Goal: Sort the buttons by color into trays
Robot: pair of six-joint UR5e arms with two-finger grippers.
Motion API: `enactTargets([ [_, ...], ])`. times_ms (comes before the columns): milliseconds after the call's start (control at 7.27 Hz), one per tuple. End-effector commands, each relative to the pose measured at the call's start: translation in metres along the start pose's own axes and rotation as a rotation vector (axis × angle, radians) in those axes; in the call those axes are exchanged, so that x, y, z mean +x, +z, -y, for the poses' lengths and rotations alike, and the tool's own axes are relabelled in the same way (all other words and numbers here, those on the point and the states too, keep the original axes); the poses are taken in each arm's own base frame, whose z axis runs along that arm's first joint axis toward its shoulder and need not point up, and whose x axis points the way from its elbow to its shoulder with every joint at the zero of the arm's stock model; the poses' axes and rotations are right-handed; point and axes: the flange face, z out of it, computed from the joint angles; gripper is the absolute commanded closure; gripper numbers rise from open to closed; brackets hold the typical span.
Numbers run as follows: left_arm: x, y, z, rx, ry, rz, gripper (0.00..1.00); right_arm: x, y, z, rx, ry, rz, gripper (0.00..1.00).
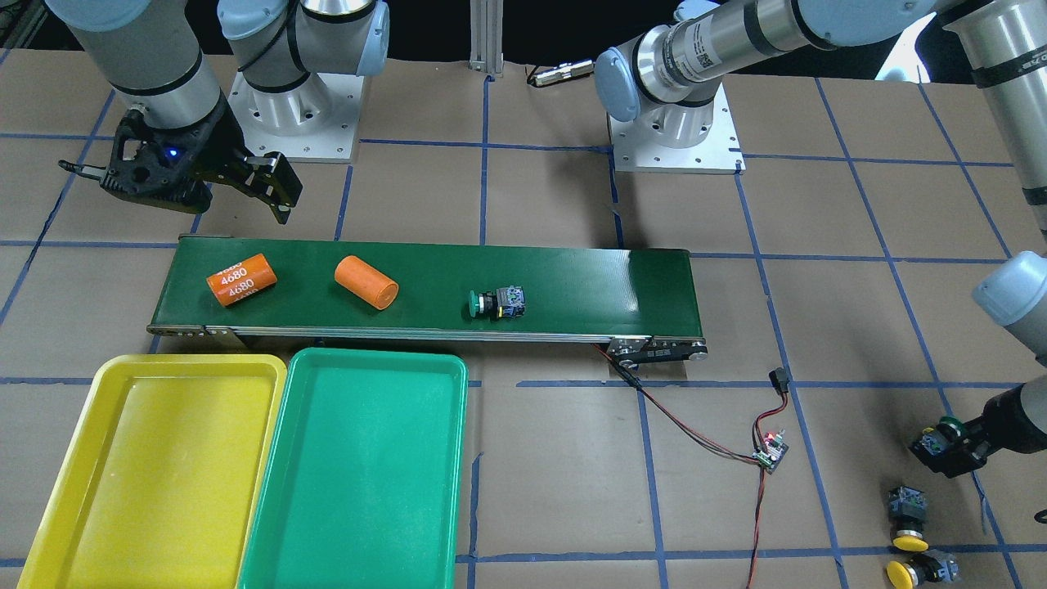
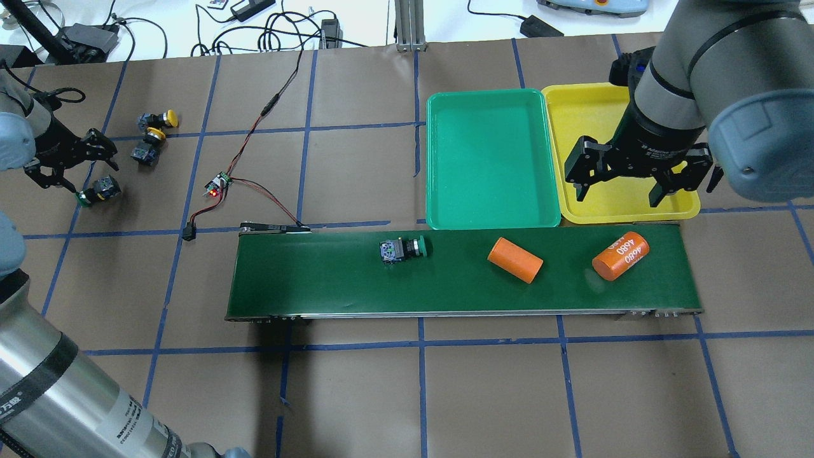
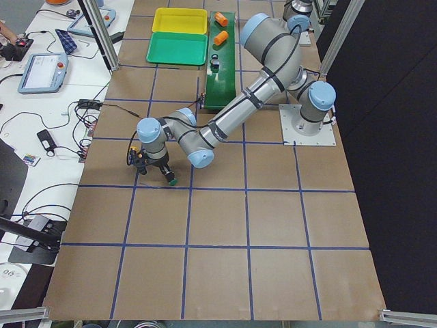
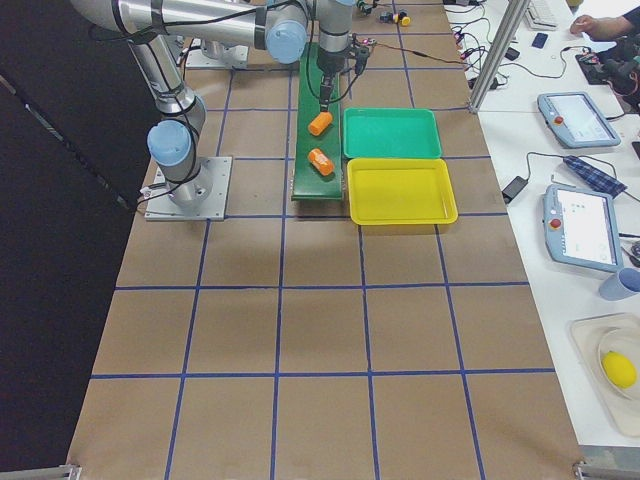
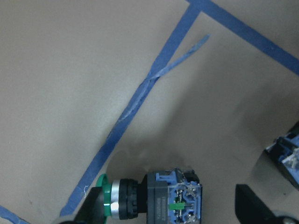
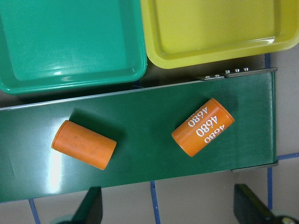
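A green button (image 2: 402, 249) lies on its side mid-belt, also in the front view (image 1: 499, 303). A second green button (image 5: 154, 203) lies on the paper between the fingers of my left gripper (image 2: 89, 181), which is open around it. Two yellow buttons (image 2: 159, 118) (image 2: 147, 147) lie just beyond that gripper. The green tray (image 2: 489, 159) and the yellow tray (image 2: 572, 121) sit side by side past the belt, both empty. My right gripper (image 2: 622, 191) is open and empty, above the yellow tray's near edge and the belt's end.
The dark-green conveyor belt (image 2: 318, 273) also carries two orange cylinders, one plain (image 2: 515, 259) and one marked 4680 (image 2: 620, 256), below my right gripper. A small circuit board (image 2: 217, 186) with red-black wires lies between the belt and the loose buttons.
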Motion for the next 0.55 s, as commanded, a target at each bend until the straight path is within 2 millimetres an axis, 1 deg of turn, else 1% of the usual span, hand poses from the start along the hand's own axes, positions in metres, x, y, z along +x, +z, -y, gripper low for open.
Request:
enactTargets([
  [0,-0.001,0.012,0.000,-0.023,0.001,0.010,0.00,0.002,0.001,0.003,0.002,0.145,0.002,0.00],
  [138,0.000,0.004,-0.002,-0.032,0.006,0.032,0.00,0.006,0.001,0.005,0.003,0.197,0.003,0.00],
  [413,0.003,-0.003,-0.005,-0.035,0.009,0.033,0.00,0.006,-0.001,0.003,0.004,0.335,0.005,0.00],
])
